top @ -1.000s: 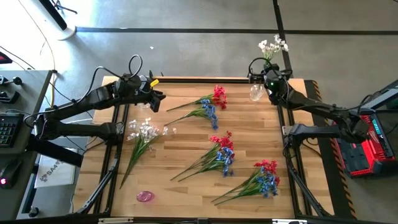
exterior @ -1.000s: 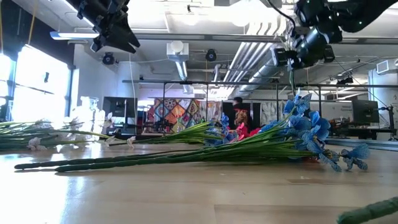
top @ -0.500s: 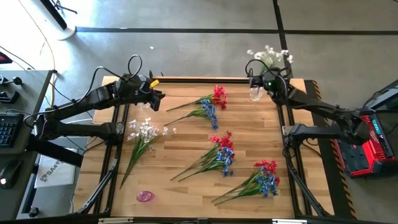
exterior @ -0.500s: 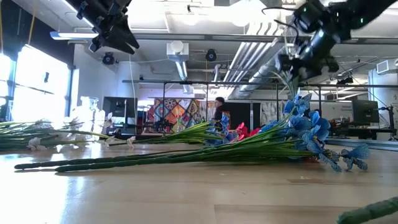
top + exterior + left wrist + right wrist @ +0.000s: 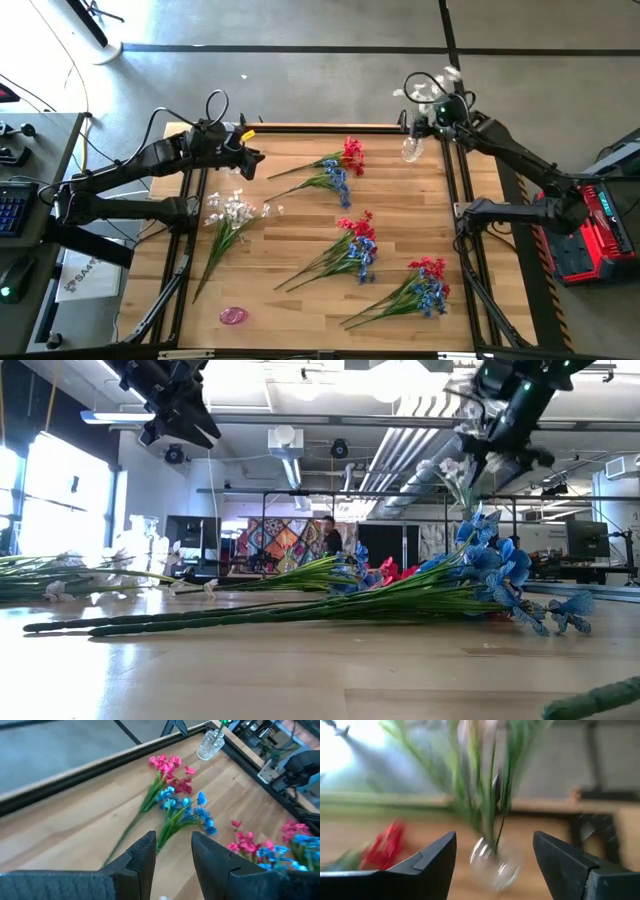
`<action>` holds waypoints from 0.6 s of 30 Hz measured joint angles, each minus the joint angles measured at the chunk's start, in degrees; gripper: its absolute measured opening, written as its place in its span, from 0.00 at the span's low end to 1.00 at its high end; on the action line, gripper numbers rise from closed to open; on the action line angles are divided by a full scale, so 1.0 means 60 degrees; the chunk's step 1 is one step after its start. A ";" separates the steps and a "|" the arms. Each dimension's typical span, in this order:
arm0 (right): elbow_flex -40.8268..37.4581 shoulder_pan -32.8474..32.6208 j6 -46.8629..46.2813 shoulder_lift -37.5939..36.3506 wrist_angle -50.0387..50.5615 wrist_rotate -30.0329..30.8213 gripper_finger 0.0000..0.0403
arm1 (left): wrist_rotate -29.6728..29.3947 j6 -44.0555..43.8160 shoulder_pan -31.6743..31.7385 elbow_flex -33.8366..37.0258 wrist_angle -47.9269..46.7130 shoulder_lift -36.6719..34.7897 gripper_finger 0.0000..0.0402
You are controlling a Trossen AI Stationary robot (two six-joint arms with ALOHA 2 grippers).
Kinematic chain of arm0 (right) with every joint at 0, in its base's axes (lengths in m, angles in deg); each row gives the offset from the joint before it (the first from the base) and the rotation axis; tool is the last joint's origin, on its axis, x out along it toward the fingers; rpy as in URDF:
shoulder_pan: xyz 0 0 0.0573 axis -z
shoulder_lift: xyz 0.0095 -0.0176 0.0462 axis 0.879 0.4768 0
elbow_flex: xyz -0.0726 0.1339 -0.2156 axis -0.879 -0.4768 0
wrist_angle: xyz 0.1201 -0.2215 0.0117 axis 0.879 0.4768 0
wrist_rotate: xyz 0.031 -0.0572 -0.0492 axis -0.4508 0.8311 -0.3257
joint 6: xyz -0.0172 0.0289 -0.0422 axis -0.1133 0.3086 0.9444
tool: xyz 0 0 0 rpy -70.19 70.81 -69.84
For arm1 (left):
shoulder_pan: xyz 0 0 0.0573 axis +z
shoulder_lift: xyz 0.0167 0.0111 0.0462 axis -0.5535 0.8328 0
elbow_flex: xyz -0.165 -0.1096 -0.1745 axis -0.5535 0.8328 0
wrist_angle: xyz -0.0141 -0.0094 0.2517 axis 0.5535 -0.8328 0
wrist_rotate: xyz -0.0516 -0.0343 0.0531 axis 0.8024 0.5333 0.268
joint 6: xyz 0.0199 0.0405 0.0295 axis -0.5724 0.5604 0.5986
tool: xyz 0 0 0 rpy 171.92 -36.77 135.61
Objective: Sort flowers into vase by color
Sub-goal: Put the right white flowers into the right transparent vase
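Observation:
A white flower spray (image 5: 425, 88) stands with its stems in a small clear glass vase (image 5: 411, 150) at the table's far right corner, blossoms leaning left. My right gripper (image 5: 437, 112) hovers open just above the vase. In the right wrist view its fingers stand on either side of the green stems (image 5: 492, 800) and the vase (image 5: 492, 864), apart from both. Another white spray (image 5: 230, 212) lies on the table at left. Three sprays of red and blue flowers (image 5: 340, 165) (image 5: 355, 245) (image 5: 425, 282) lie across the middle and right. My left gripper (image 5: 250, 160) hangs open over the far left with nothing between its fingers.
A small pink object (image 5: 233, 315) lies near the table's front left. Black frame rails (image 5: 455, 230) run along both sides of the wooden table. A red unit (image 5: 585, 235) stands off the right side. A person (image 5: 322, 540) shows far off in the room.
My right gripper has opened and let go of the white spray, and has moved down a little. The spray stays with its stems in the vase, and its blossoms have tipped toward the table's left.

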 joint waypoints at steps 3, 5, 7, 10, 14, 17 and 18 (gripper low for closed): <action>0.0037 0.0280 -0.0293 0.0032 0.0445 -0.1230 0.63 | 0.0291 -0.0230 -0.0009 0.0000 -0.0086 0.0000 0.28; 0.0351 0.0379 -0.0312 0.0032 0.1155 -0.1486 0.63 | 0.0308 -0.0269 -0.0107 0.0000 -0.0158 0.0000 0.28; 0.0850 0.0432 -0.0277 0.0014 0.1963 -0.1524 0.63 | 0.0303 -0.0394 -0.0253 0.0000 -0.0278 0.0000 0.28; 0.1479 0.0340 -0.0119 0.0014 0.3152 -0.1528 0.63 | 0.0297 -0.0458 -0.0545 0.0000 -0.0618 0.0000 0.28; 0.1831 -0.0203 -0.0051 0.0007 0.3653 -0.2085 0.63 | 0.0018 -0.0717 -0.1096 0.0000 -0.1438 0.0048 0.28; 0.1667 -0.0864 -0.0100 0.0011 0.3502 -0.2682 0.63 | -0.0172 -0.0996 -0.1554 0.0000 -0.2067 0.0054 0.28; 0.1549 -0.1119 -0.0187 0.0011 0.3433 -0.2777 0.63 | -0.0215 -0.1150 -0.1710 0.0000 -0.2217 0.0051 0.28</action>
